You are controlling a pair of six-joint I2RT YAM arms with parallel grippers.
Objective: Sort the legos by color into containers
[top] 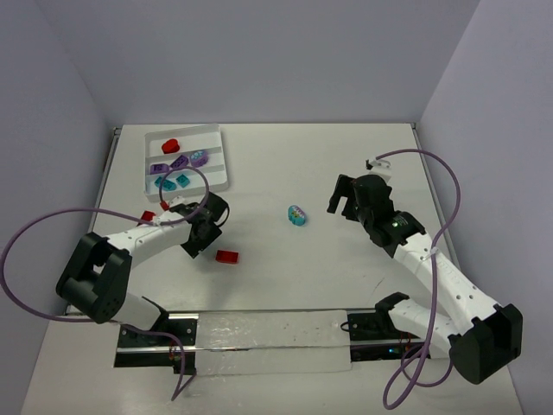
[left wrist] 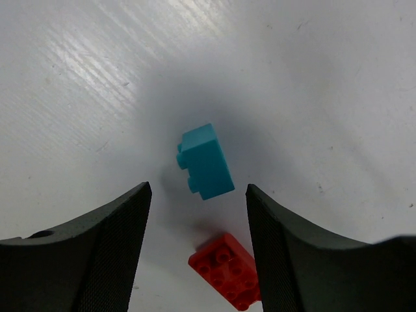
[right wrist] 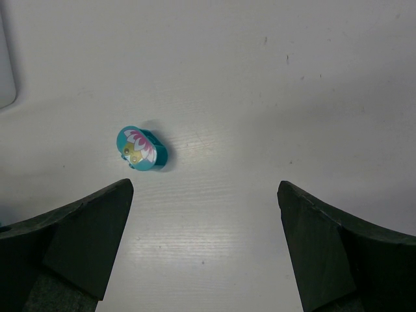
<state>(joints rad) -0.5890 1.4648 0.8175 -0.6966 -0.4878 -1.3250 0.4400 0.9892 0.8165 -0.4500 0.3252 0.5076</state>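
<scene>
Teal brick [left wrist: 205, 162] lies just ahead of the wide left pincer [left wrist: 198, 190], long axis along its gap; right pincer [right wrist: 205, 188] wide too.

I see a white tabletop [top: 285, 164] with fine streaks and a few small dark specks on it. Along its near edge lies a long clear strip [top: 268, 344], with black clamps [top: 143, 344] at both ends. Pale grey walls [top: 259, 60] stand around three sides.
</scene>
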